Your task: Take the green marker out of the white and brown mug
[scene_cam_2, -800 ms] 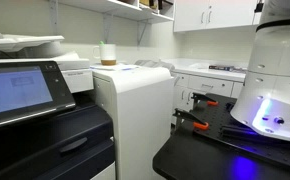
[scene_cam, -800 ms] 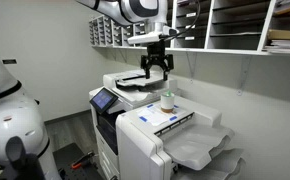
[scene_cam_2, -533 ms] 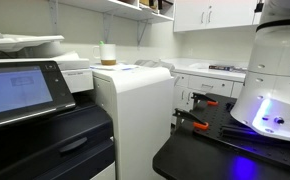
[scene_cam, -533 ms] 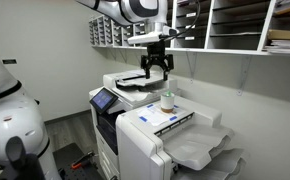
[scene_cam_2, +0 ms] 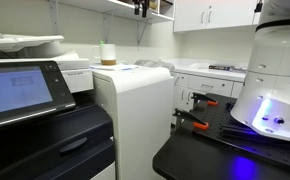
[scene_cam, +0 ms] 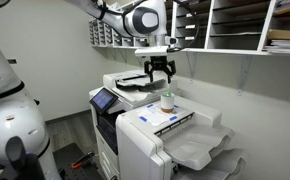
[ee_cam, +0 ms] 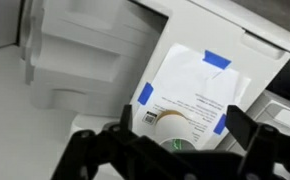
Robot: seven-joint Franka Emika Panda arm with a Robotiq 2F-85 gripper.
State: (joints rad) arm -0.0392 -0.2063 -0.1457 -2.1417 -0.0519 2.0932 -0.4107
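gripper (scene_cam: pixel 161 78) hangs wide open above the mug (scene_cam: pixel 167 102) (sat on the printer (scene_cam: pixel 135 123)), so an off-centre drop could clip its rim and tip it, missing the marker (ee_cam: pixel 174 143).

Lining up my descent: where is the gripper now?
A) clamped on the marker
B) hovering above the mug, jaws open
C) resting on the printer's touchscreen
B: in an exterior view the gripper hangs above the white and brown mug, jaws spread, touching nothing.
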